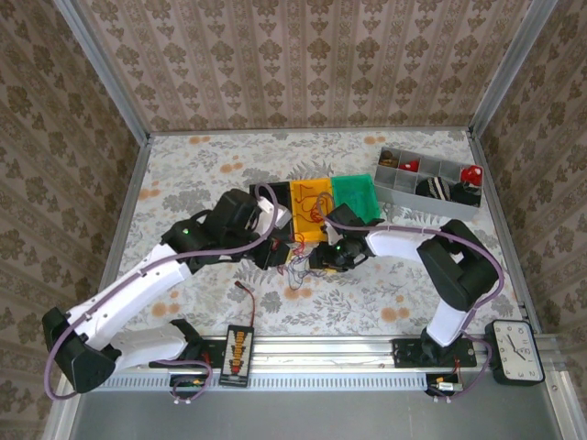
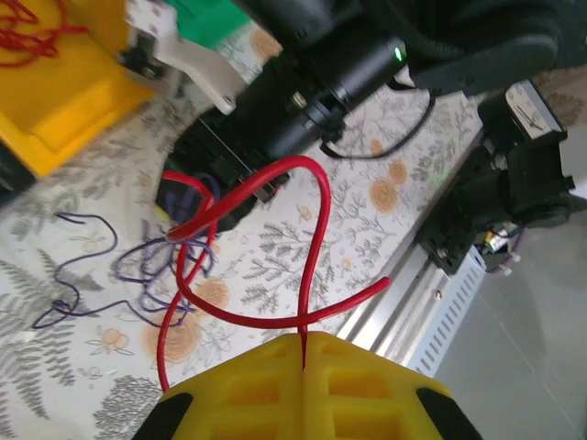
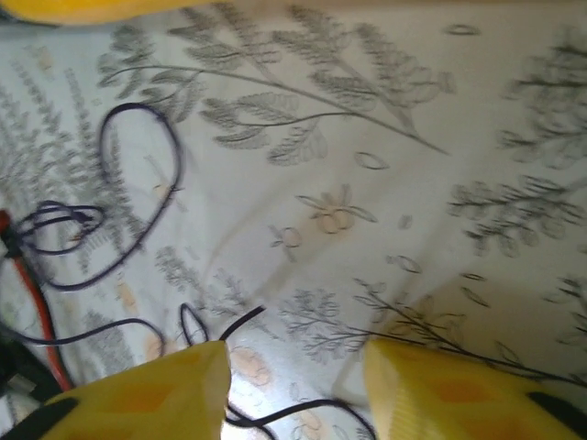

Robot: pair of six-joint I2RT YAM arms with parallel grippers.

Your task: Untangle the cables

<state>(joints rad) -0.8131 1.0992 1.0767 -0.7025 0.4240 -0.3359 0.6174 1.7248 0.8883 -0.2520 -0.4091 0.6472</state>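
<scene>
Your left fingers [image 2: 240, 390] pinch shut on the red wire [image 2: 316, 247], holding it up from the cables [image 1: 298, 266] bunched on the table [image 1: 183, 174] between the arms, apparently so your right fingers [image 3: 151, 394], parted over a purple strand [image 3: 240, 321], can tease it free.

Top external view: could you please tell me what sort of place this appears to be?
Probably a robot test cell, not a real room: wallpaper panels in a metal frame enclose a floral-clothed table, the left arm and right arm are bolted to a rail, with sorting bins behind.
</scene>
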